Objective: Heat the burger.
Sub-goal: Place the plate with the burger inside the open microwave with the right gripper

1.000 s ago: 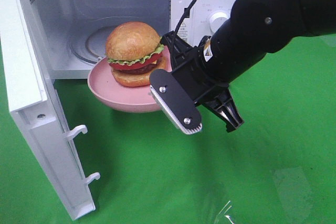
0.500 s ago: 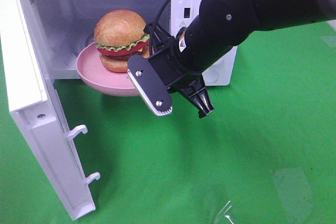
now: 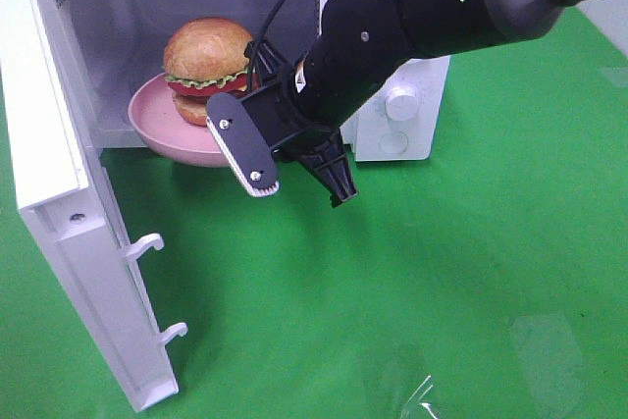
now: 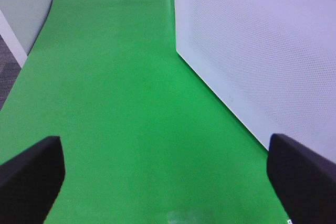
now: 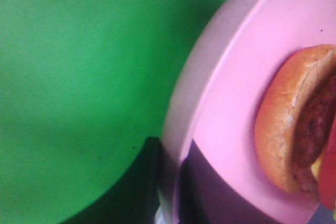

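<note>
Exterior high shows the right gripper [image 3: 265, 80] pinching, seemingly by its rim, the pink plate [image 3: 147, 130] bearing the burger [image 3: 206, 51] into the open microwave [image 3: 432, 105]; next, set it down level inside and release.

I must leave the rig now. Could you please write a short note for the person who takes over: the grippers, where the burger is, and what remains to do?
Right gripper: shut on the rim of the pink plate, which carries the burger.
Left gripper: open and empty, over the green cloth beside a white perforated panel.
Position: the plate is at the mouth of the microwave, partly inside, with its front edge past the sill. The door is wide open.
Done: door open, burger brought to the cavity.
Left: push the plate fully in, set it down, release, withdraw, close the door, start heating.
</note>
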You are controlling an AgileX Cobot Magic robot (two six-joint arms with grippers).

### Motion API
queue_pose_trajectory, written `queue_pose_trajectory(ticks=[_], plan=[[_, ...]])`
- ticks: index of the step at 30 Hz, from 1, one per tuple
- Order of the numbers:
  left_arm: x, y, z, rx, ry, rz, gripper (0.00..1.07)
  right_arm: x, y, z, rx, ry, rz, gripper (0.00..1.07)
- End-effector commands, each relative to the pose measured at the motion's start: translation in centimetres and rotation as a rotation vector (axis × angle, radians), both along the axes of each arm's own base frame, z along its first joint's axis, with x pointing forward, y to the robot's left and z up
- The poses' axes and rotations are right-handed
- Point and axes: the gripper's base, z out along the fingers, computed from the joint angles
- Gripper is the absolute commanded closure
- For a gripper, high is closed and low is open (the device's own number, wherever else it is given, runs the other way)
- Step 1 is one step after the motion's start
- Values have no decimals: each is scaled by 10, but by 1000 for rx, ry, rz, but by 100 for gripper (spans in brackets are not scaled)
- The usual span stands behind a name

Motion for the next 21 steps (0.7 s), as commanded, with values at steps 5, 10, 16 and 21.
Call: queue_pose_trajectory(ticks=[5, 10, 16, 21], plan=[[-2, -1, 0, -11, -27, -4, 3, 22, 16, 23, 105, -95, -43, 107], [-2, -1, 0, -11, -27, -4, 3, 32, 23, 24, 111, -121, -48, 107], [-2, -1, 0, -11, -27, -4, 3, 41, 30, 21, 119, -126, -55, 107], [-2, -1, 0, -11, -27, -4, 3, 52, 39, 15, 102, -134, -53, 107]])
